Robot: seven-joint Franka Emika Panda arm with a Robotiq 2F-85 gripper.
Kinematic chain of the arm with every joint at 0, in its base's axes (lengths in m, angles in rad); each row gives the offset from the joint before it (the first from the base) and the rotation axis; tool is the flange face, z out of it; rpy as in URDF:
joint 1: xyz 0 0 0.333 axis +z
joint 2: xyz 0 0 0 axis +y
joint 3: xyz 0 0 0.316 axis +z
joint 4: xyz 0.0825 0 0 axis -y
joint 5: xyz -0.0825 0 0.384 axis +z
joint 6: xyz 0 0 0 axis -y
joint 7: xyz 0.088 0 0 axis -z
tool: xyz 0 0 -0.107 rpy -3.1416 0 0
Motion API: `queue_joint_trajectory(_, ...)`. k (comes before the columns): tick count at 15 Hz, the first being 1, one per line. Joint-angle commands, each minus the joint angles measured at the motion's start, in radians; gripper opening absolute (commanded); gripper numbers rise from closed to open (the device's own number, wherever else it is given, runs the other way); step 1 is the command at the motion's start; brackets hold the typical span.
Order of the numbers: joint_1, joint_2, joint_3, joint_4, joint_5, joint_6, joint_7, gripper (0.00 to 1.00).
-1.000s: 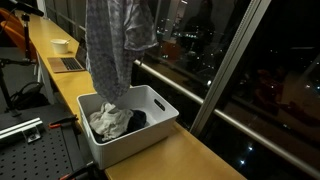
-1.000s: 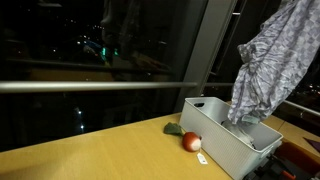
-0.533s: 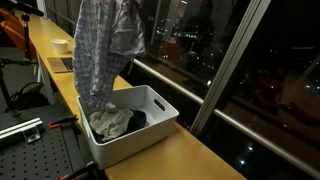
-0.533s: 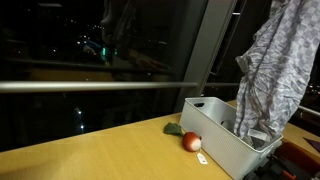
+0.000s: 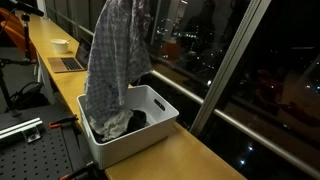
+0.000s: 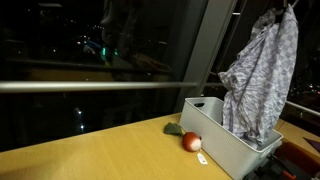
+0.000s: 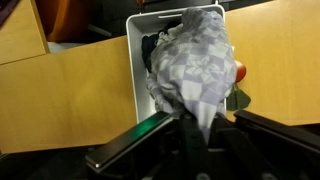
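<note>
The arm is almost wholly out of frame. Only the gripper shows, at the top right edge of an exterior view, pointing straight down from high above the table. The wrist view looks down its length. There the gripper sits at the bottom centre, its jaws pinched tight on the bunched top of a grey patterned cloth.

The wooden table runs along a dark window with city lights behind it. The grey patterned cloth hangs full length from the top of the frame, and its lower end dips into the white bin at centre frame. In an exterior view the cloth drapes over the bin at lower right, and its hem is hidden behind the bin wall. The cloth touches what lies inside.

Hard to make out: the arm links against the dark glass, and a dark green thing just beside the bin.

Counted: one hanging cloth; one bin; two bundled garments inside, one white and one dark; one laptop and one bowl at upper left; one round red thing close beside the bin wall.
</note>
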Motion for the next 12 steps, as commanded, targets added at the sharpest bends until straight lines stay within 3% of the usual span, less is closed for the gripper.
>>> queue_joint_trajectory(1,-0.019,-0.018,-0.006,-0.108,0.039,0.082,-0.035,0.01)
queue_joint_trajectory(3,-0.025,-0.025,-0.005,-0.166,0.045,0.117,-0.047,0.01)
queue_joint_trajectory(4,-0.025,-0.027,-0.003,-0.196,0.041,0.131,-0.052,0.30)
queue_joint_trajectory(5,-0.009,-0.025,-0.019,-0.210,0.042,0.135,-0.056,0.31)
queue_joint_trajectory(12,0.015,-0.041,-0.006,-0.312,0.050,0.177,-0.040,0.81)
